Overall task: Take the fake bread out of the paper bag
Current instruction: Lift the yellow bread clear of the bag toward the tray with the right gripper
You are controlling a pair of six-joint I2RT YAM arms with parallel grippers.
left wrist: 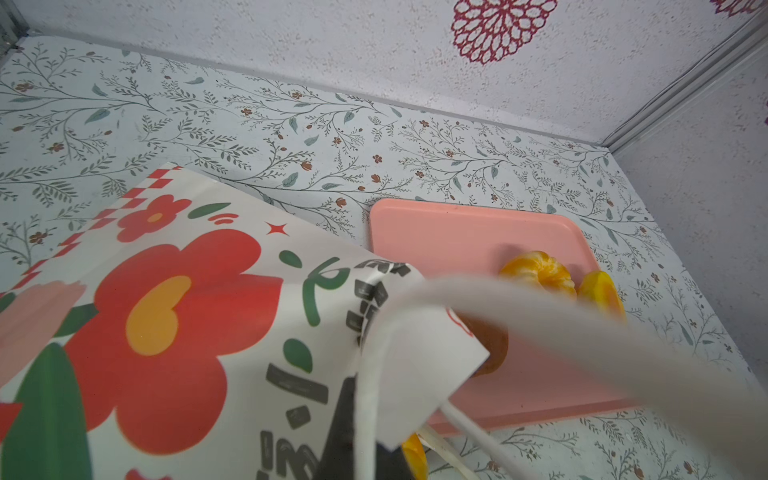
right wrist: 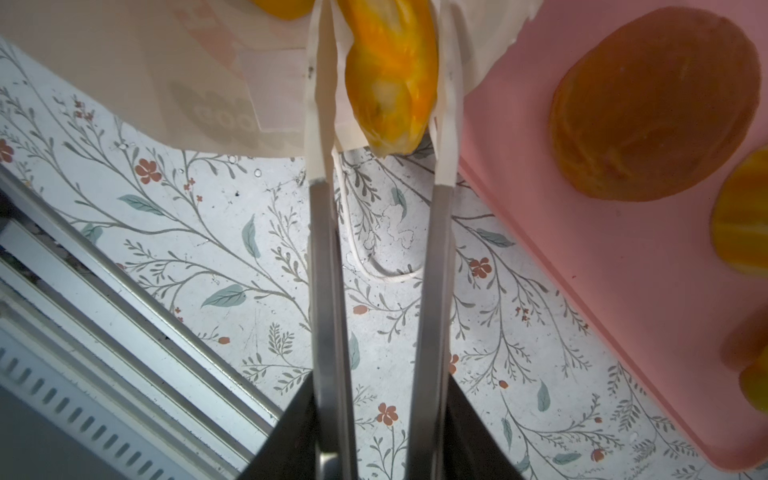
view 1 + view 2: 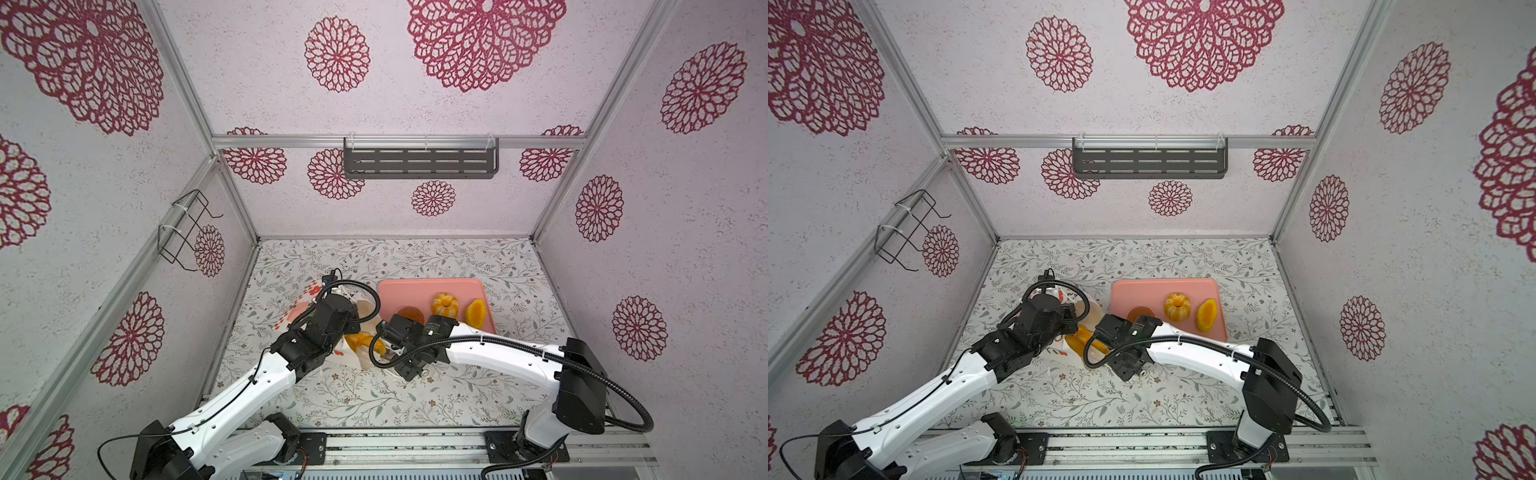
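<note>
The white paper bag [image 3: 305,300] [image 1: 166,291] with red flower print lies tipped on the table, its mouth toward the right. My left gripper [image 1: 368,440] is shut on the bag's top edge by a white cord handle [image 1: 540,316]. My right gripper [image 2: 382,104] reaches into the bag's mouth, its white-tipped fingers closing on either side of a yellow-orange loaf of fake bread [image 2: 390,75] [image 3: 359,340]. Three more pieces of fake bread sit on the pink tray [image 3: 415,291]: a brown bun [image 3: 411,313], a ridged ring bun [image 3: 444,304] and a yellow oval [image 3: 476,311].
The pink tray [image 3: 1142,291] lies just right of the bag, close to my right arm. A loose cord handle [image 2: 374,266] rests on the floral table under my right gripper. A grey shelf [image 3: 419,162] hangs on the back wall and a wire rack [image 3: 187,228] on the left wall.
</note>
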